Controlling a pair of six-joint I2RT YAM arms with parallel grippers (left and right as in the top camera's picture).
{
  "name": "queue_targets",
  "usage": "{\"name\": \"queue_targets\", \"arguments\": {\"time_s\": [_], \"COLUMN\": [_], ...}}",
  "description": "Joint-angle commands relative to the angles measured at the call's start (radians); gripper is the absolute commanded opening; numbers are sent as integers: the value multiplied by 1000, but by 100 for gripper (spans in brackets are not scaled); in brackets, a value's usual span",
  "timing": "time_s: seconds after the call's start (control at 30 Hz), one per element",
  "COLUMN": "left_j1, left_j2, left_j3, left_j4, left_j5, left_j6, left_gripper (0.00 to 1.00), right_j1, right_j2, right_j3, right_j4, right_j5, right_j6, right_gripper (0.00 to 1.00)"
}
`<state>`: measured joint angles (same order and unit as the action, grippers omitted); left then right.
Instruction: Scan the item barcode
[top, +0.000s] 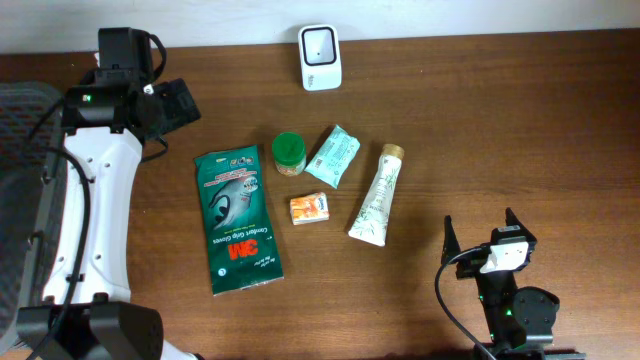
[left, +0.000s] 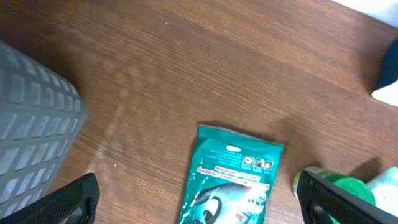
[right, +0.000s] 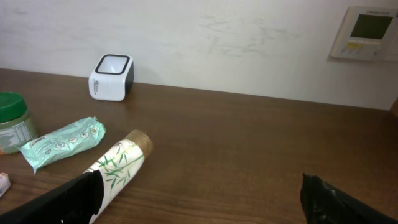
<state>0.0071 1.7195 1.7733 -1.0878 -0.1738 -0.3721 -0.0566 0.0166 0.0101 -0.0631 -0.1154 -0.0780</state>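
Glove pack (top: 236, 221) free; end effectors (left: 200, 200) (right: 202, 202) open, empty.

A: Spotting white scanner (top: 320, 57) with dark window, standing upright on the far side, well apart from the items.
B: Confirming. Reading green 3M glove pack (top: 237, 220) lying flat, print up, leftmost, lengthwise near-to-far.
A: Seeing green-lidded jar (top: 289, 153) standing upright just beside the pack's far right corner. Seeing teal packet (top: 333, 156) lying flat, tilted, just right of the jar.
B: Noting small orange box (top: 309, 208) lying nearer than the jar, between pack and tube. Noting white tube (top: 377, 196) with leaf print lying flat, gold cap pointing away, rightmost.
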Motion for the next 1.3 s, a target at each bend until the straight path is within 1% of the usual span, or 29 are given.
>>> {"name": "queue_targets", "arguments": {"time_s": [0.0,0.13,0.23,0.33,0.4,0.5,0.63,0.73,0.9,1.07,1.1,1.2,1.27], "left_j1": [3,3,3,3,3,3,3,3,3,3,3,3,3], "left_j2": [0,0,0,0,0,0,0,0,0,0,0,0,0], "left_j3": [10,10,10,10,10,10,10,10,10,10,10,10,10], "left_j4": [3,2,2,2,2,2,2,2,2,2,2,2,2], "left_j5": [31,31,31,31,31,31,31,31,31,31,31,31,31], "left_j6": [38,37,37,37,37,37,37,37,37,37,37,37,37], "left_gripper": [99,99,99,99,99,99,100,99,99,99,99,99,99], "right_j1": [-3,-3,-3,-3,-3,-3,-3,-3,-3,-3,-3,-3,-3], "right_j2": [-5,-5,-5,-5,-3,3,67,167,418,724,843,1019,1118], "right_j3": [-5,-5,-1,25,53,129,254,366,599,884,997,1161,1238], "right_j4": [-4,4,17,14,8,-59,-146,-207,-339,-575,-682,-835,-899], "right_j5": [-10,-95,-135,-186,-208,-233,-261,-292,-354,-404,-422,-434,-441], "right_j6": [13,20,66,72,73,73,73,72,72,72,72,72,72], "right_gripper": [98,98,98,98,98,98,98,98,98,98,98,98,98]}}
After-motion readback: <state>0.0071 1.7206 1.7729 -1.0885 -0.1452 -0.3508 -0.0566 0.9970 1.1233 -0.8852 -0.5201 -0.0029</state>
